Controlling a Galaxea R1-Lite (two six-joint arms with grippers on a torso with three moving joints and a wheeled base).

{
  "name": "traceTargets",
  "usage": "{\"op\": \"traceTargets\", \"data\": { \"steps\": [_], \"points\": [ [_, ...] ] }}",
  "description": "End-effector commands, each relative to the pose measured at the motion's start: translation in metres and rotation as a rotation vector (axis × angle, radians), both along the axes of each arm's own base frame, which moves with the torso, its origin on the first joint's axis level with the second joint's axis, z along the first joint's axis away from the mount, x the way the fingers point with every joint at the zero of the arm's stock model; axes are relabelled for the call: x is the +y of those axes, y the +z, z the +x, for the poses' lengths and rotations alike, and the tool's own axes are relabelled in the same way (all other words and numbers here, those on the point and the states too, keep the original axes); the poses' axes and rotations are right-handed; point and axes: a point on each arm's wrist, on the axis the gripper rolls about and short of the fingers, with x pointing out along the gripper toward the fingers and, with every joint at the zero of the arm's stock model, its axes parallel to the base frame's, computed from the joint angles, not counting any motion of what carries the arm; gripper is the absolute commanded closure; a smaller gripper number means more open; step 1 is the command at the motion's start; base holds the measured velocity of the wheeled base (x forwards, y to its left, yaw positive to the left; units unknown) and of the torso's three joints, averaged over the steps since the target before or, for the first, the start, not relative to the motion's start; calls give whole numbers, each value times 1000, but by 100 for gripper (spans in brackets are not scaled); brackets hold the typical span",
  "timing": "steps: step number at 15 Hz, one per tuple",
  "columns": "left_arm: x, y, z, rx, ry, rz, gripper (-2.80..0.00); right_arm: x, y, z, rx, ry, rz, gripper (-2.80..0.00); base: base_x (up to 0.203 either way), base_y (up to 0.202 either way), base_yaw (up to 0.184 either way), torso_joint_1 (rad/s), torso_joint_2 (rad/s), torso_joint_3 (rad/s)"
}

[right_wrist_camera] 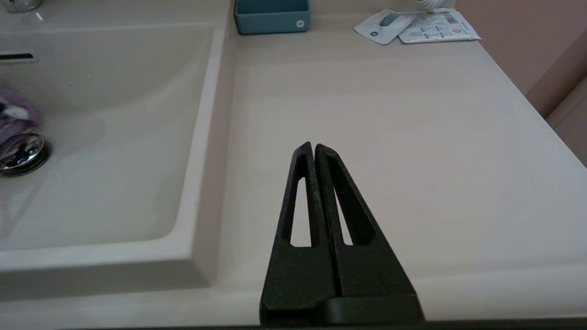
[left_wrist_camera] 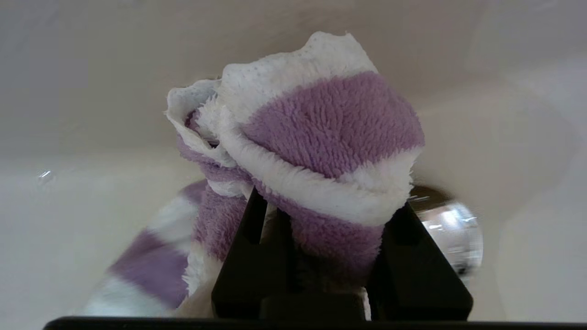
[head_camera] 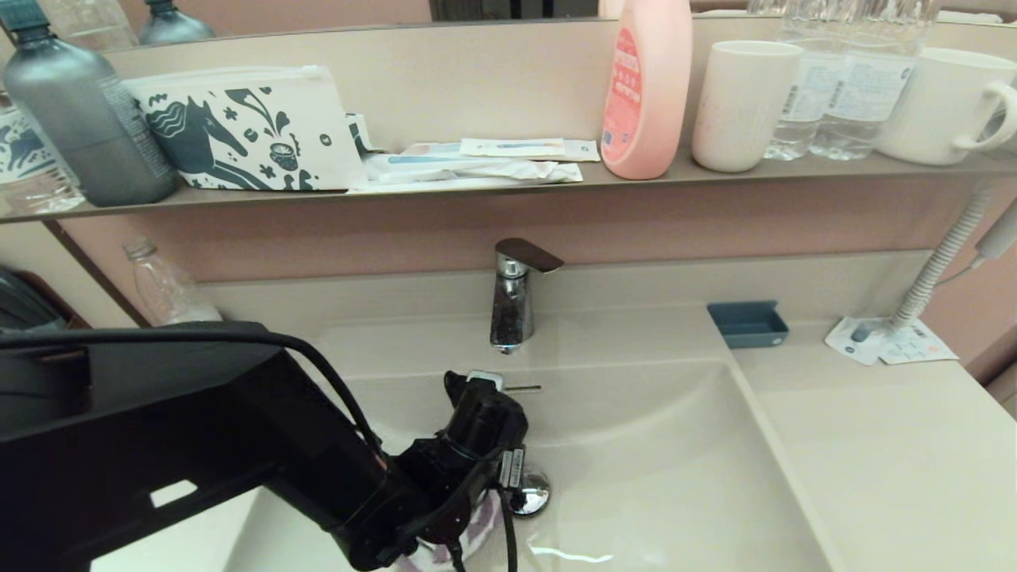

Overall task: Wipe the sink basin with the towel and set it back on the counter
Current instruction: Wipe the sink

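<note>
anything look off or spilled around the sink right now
Nothing stands out. The left gripper holds the bunched towel inside the sink basin beside the drain plug; no spill shows.

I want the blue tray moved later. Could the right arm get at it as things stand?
Probably yes. The right gripper hangs shut and empty over the counter, and bare counter lies between it and the blue tray at the back, beside the sink basin.
</note>
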Motion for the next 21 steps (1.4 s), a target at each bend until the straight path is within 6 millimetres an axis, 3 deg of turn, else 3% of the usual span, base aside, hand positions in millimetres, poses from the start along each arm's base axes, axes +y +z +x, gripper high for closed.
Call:
{"op": "traceTargets", "data": {
  "steps": [1,6,10,12,14,17,21],
  "points": [
    [-14,8,2,-23,-22,-21,0,0,0,0,0,1,0,0,0,0,0,0,0,0],
    [-52,24,-18,-24,-110,-65,0,0,0,0,0,1,0,0,0,0,0,0,0,0],
    [-80,55,-34,-5,-138,-143,0,0,0,0,-1,1,0,0,0,0,0,0,0,0],
    [-93,61,-46,40,-141,-167,0,0,0,0,0,1,0,0,0,0,0,0,0,0],
    [-101,52,-56,79,-150,-176,0,0,0,0,0,1,0,0,0,0,0,0,0,0],
    [-109,22,-71,162,-134,-156,0,0,0,0,0,1,0,0,0,0,0,0,0,0],
    [-99,28,-108,350,-99,-108,0,0,0,0,0,1,0,0,0,0,0,0,0,0]
  ]
}}
